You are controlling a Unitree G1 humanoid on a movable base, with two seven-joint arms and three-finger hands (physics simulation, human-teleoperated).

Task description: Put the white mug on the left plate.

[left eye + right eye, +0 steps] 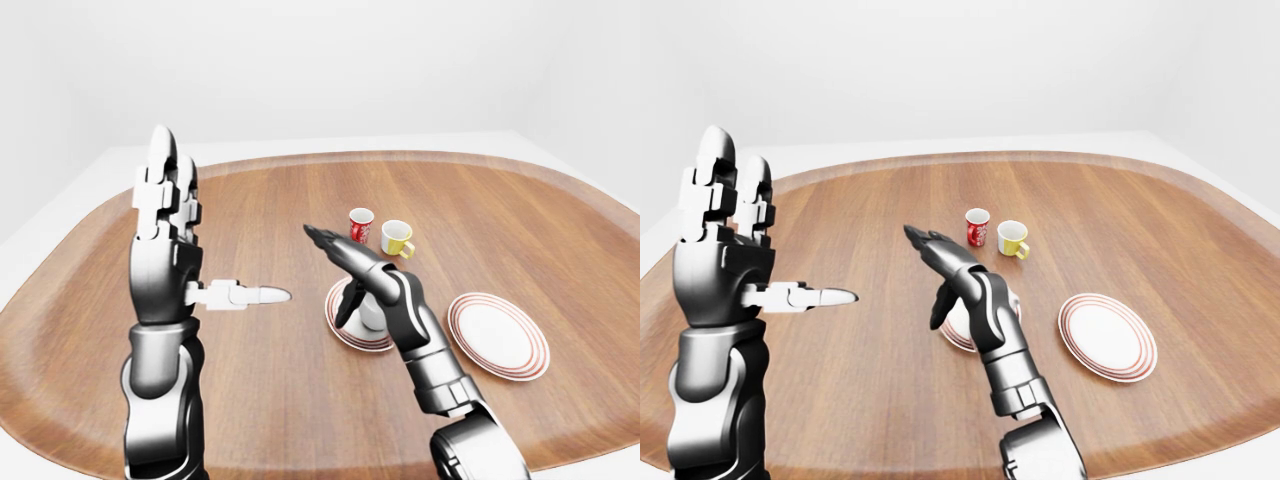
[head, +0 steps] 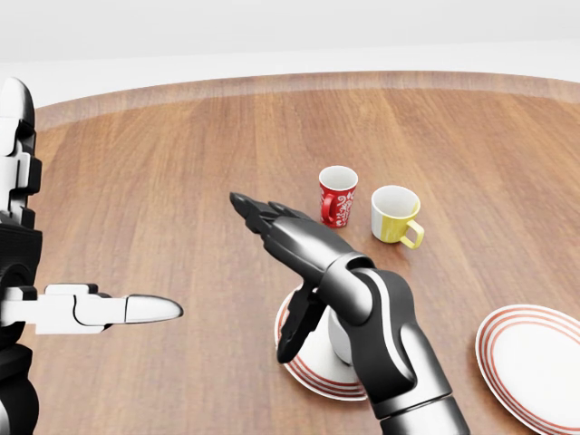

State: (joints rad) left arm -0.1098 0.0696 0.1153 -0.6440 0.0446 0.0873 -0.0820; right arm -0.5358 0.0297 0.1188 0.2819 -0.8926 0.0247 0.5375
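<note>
1. The white mug (image 1: 372, 316) stands upright on the left plate (image 1: 345, 330), so the placing looks done; most of the mug is hidden behind the right arm.
2. The right hand (image 2: 272, 222) is spread wide and holds nothing, lifted clear of the mug and reaching up-left of the plate in the head view. What seems left is drawing this arm away without knocking the mug.
3. The left hand (image 1: 165, 215) is raised, fingers straight and open, empty, well apart from everything.
4. Count: three mugs, namely the white one, a red mug (image 2: 337, 196) and a yellow mug (image 2: 394, 216); two plates, the right plate (image 2: 535, 358) bare; one wooden counter (image 2: 181, 163).
</note>
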